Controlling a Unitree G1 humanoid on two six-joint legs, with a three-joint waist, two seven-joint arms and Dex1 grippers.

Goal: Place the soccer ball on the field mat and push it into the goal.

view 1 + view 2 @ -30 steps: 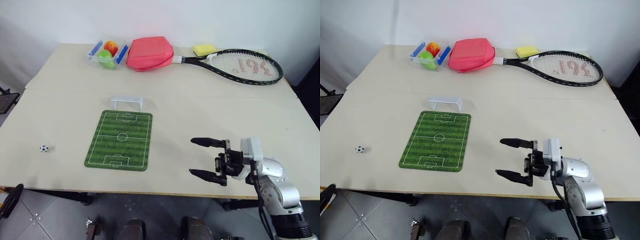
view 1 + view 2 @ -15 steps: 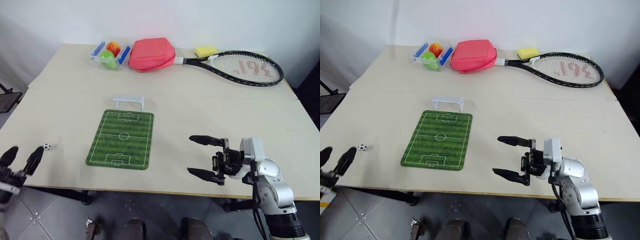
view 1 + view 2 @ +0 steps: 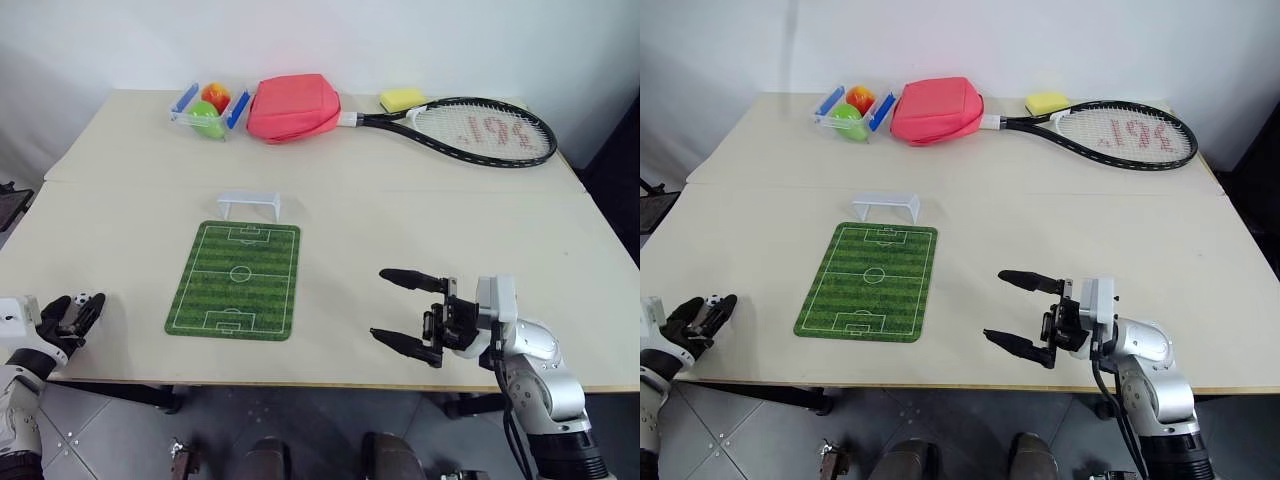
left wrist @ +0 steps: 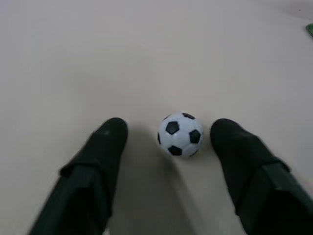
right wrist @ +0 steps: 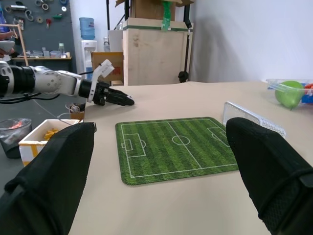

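Now the left end effector [image 4: 168,147] sits at the counter's [image 3: 420,230] left front edge, fingers apart either side of the ball [image 4: 180,134], with a gap showing on both sides; mat [image 3: 237,280] lies mid-counter, goal [image 3: 249,204] just beyond its far end; over on the right, the right end effector [image 3: 408,312] hovers spread wide, holding nothing.

Bare table [image 3: 130,230] separates the ball [image 3: 81,299], at the near left edge, from the mat [image 3: 236,279]. The ball sits between the left gripper [image 4: 168,134] fingers with gaps either side. The goal [image 3: 249,203] stands just beyond the mat's far end. The right gripper [image 3: 400,313], fingers spread, hovers right of the mat. Tub [image 3: 208,108], bag [image 3: 293,106], racket [image 3: 470,128] line the far edge, close together.
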